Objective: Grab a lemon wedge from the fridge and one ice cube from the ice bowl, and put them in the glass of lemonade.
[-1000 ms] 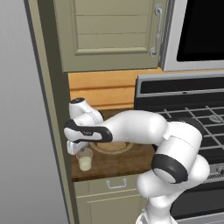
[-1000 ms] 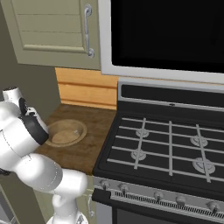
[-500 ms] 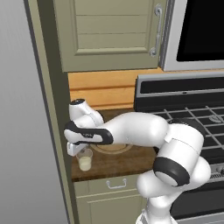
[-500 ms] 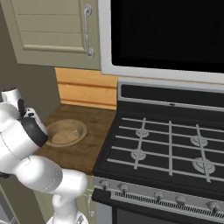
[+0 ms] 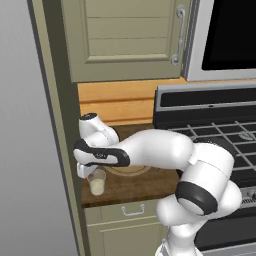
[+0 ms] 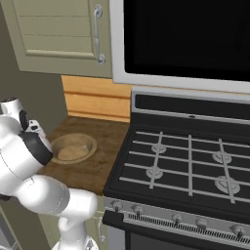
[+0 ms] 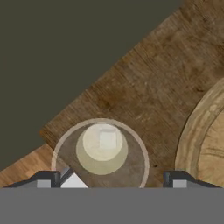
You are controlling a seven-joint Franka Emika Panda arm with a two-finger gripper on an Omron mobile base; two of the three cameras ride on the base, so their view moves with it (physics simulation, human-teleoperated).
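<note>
— Lemonade glass (image 5: 97,182), where's it standing?

— At the front left corner of the wooden counter (image 5: 145,184), close to the tall panel on the left. Pale yellowish drink in the bottom part.

— And the hand?

— The gripper (image 7: 112,179) hangs right over the glass, pointing straight down. From the hand camera I look into the tumbler (image 7: 100,153): its round rim sits between the two dark fingertips (image 7: 46,178), one at each side.

— Open or closed?

— Spread wide, wider than the glass mouth. Nothing sits between the tips. A small white cornered bit shows just beside the left tip; I can't tell what it is.

— Anything in the drink?

— A small pale square piece (image 7: 107,140) lies in the middle of the liquid, seen from above. Looks like a cube, but it's faint.

— The ice bowl (image 6: 73,147)?

— Round, tan, shallow, on the same counter just beside the glass, toward the stove (image 6: 185,166). Its rim (image 7: 192,131) curves in at the right of the hand camera, apart from the glass. What it holds I can't make out.
</note>
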